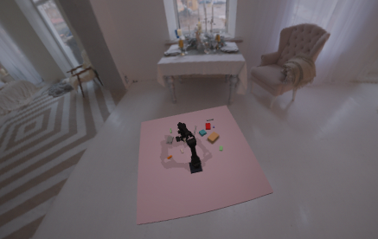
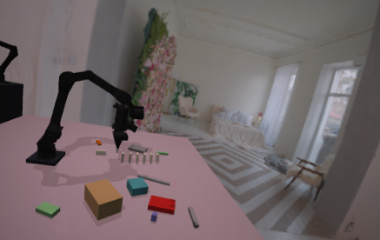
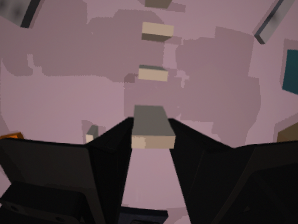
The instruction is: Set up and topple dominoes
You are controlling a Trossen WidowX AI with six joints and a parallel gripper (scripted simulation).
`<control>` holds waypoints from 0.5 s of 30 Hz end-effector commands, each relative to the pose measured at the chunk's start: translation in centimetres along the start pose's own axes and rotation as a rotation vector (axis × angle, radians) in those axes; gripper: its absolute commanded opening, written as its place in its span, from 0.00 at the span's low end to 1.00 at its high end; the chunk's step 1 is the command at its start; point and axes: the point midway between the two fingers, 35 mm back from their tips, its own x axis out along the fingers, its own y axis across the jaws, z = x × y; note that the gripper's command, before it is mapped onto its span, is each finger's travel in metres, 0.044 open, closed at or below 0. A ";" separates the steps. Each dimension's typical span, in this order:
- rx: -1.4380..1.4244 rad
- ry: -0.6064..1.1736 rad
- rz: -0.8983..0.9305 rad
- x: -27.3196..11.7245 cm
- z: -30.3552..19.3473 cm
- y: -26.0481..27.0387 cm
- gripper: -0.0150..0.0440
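Arm [image 1: 194, 151] [image 2: 65, 83] rises from its base at left in the exterior view, bends over at the elbow and slopes down to the right, with the gripper [image 2: 117, 148] [image 3: 150, 123] pointing down. The jaws are narrow, closed on a pale domino [image 2: 117, 150] [image 3: 153, 141], which sits between both fingertips and appears to hang just above the pink mat [image 1: 201, 190] [image 2: 3, 183]. It is at the left end of the standing row [image 2: 137, 157] [image 3: 153, 74], lined up with it; six upright dominoes run off to the right, spaced apart. In the top view, the arm covers the fingertips.

Room to the left is limited by a loose pale block [image 1: 182, 151] [image 2: 101, 152] [image 3: 91, 134], near but apart from the gripper. On the far side lie a gray slab [image 1: 169, 139] [image 2: 137, 149] [image 3: 17, 11] and, near the row's right end, a green strip [image 1: 170, 131] [image 2: 162, 153]. On the near side a gray bar [image 2: 153, 179] [image 3: 273, 21] lies apart from the row, with a teal block [image 1: 202, 132] [image 2: 137, 186] [image 3: 292, 72] nearer still.
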 end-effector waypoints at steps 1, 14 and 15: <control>0.012 0.005 -0.002 2.0 -0.1 0.0 0.44; 0.033 0.002 -0.003 5.0 -0.6 -0.1 0.44; 0.033 0.002 -0.003 5.0 -0.6 -0.1 0.44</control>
